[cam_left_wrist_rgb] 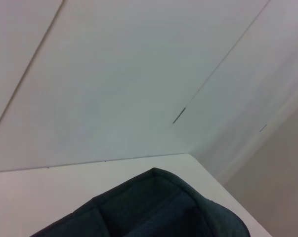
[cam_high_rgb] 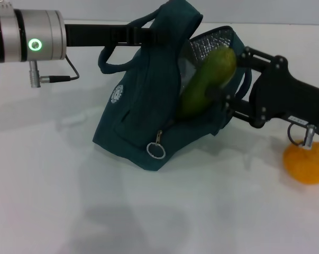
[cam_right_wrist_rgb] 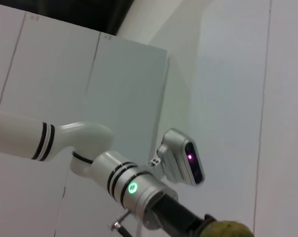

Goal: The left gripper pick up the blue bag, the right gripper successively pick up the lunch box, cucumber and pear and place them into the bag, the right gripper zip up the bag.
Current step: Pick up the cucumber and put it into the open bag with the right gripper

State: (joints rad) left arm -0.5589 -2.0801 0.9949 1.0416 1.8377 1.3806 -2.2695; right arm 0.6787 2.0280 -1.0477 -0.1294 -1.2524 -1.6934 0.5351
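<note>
**Q.** What does the head view show, taking the blue bag [cam_high_rgb: 135,114] as landmark?

**A.** The bag stands tilted on the white table [cam_high_rgb: 53,201], its mouth open toward the robot's right and its foil lining exposed. The left gripper [cam_high_rgb: 148,35] reaches in at the bag's top among the loop handles; its fingers are hidden in the fabric, clamped on it and holding the bag's top up. The cucumber [cam_high_rgb: 207,79] leans in the bag's mouth, lower end inside, upper end projecting past the rim. The right gripper [cam_high_rgb: 225,98] is at the mouth on the bag's right side, clasped on the cucumber's upper half.

**Q.** Where are the remaining items?

**A.** The pear [cam_high_rgb: 306,163] rests on the table well to the right of the bag, beneath the right arm. The lunch box is not visible; it may already lie inside, but this cannot be confirmed.

**Q.** How should the present step be done well?

**A.** Judged from this pose, the cucumber should be angled along the bag's length and lowered until its upper end clears the rim, then released; otherwise it would likely obstruct the zipper, whose ring pull [cam_high_rgb: 155,150] hangs at the bag's lower front.
</note>
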